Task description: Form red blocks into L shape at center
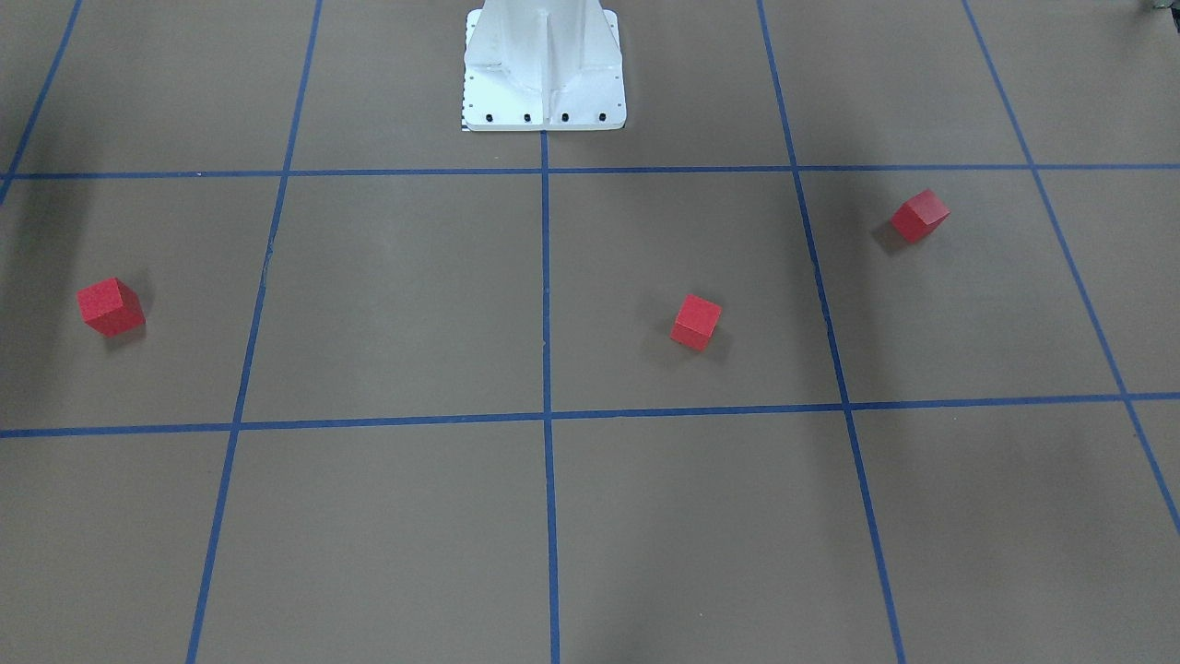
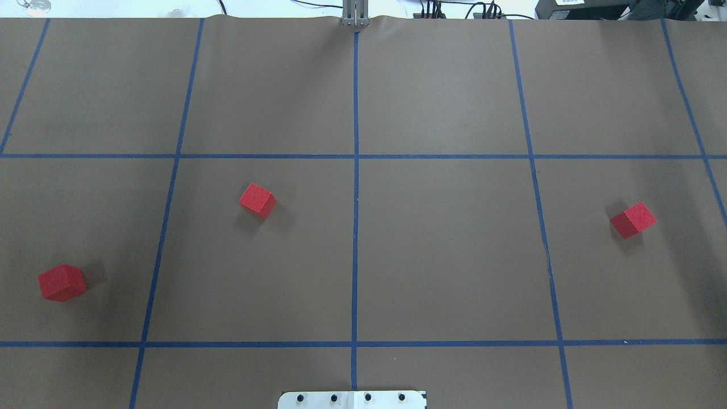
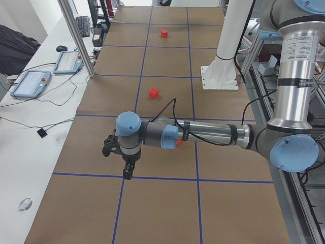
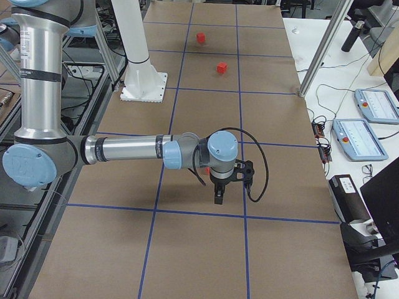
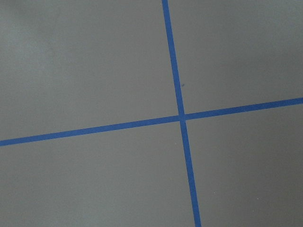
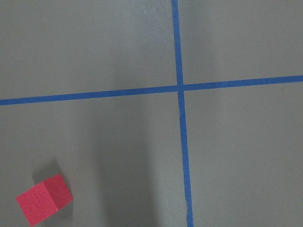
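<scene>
Three red blocks lie apart on the brown gridded surface. In the overhead view one red block [image 2: 62, 282] is at the far left, one [image 2: 257, 200] is left of the middle line, and one [image 2: 633, 220] is at the right. The center [image 2: 356, 156] is a blue tape crossing with no block on it. The right wrist view shows one block [image 6: 44, 205] at lower left. The left gripper [image 3: 127, 174] shows only in the exterior left view and the right gripper [image 4: 217, 199] only in the exterior right view. Both hang above the table, and I cannot tell whether they are open or shut.
The white robot base [image 2: 352, 399] stands at the table's near edge on the middle line. Tablets and cables [image 3: 30, 84] lie on the white bench beyond the paper. The left wrist view shows only a tape crossing [image 5: 181, 117].
</scene>
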### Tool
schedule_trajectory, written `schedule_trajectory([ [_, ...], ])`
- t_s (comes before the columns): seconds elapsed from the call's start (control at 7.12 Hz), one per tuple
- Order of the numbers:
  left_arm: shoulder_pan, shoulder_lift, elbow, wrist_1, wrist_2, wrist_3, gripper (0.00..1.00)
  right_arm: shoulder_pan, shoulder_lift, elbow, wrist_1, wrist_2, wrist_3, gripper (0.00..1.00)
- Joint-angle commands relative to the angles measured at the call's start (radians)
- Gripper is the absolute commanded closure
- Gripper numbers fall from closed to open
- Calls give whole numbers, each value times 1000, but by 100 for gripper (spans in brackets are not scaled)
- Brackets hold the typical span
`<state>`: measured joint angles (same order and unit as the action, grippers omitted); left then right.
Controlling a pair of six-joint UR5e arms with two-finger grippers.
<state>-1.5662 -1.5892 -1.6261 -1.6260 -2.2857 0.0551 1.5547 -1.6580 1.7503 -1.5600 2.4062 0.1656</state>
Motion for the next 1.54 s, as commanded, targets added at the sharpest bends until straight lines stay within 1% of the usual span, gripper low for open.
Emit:
schedule_trajectory([
  [0.0, 0, 0, 2, 0, 0, 0, 0, -1, 7, 2, -3, 2, -1, 1],
  [0.56, 2, -3, -6, 0, -8, -1, 0, -1, 11, 2, 2, 5, 2, 1],
  [0.7, 17, -9, -9, -38, -52, -12, 0, -2, 11, -2, 0, 4, 0, 1],
  [0.84, 17, -9, -29, -88, -76, -12, 0, -1, 12, 3, 0, 10, 2, 1],
  [0.98, 21, -46, -61, -145, -69, -17, 0, -1, 12, 2, 0, 23, 2, 1],
  [1.12, 40, -92, -73, -138, -81, -53, 0, -1, 12, 5, 0, 27, 2, 1],
  [1.26, 146, -127, -113, -138, -99, -266, 0, -1, 14, 6, -2, 27, 0, 1],
  [1.4, 248, -187, -156, -140, -83, -577, 0, -2, 21, 8, -2, 27, 2, 1],
])
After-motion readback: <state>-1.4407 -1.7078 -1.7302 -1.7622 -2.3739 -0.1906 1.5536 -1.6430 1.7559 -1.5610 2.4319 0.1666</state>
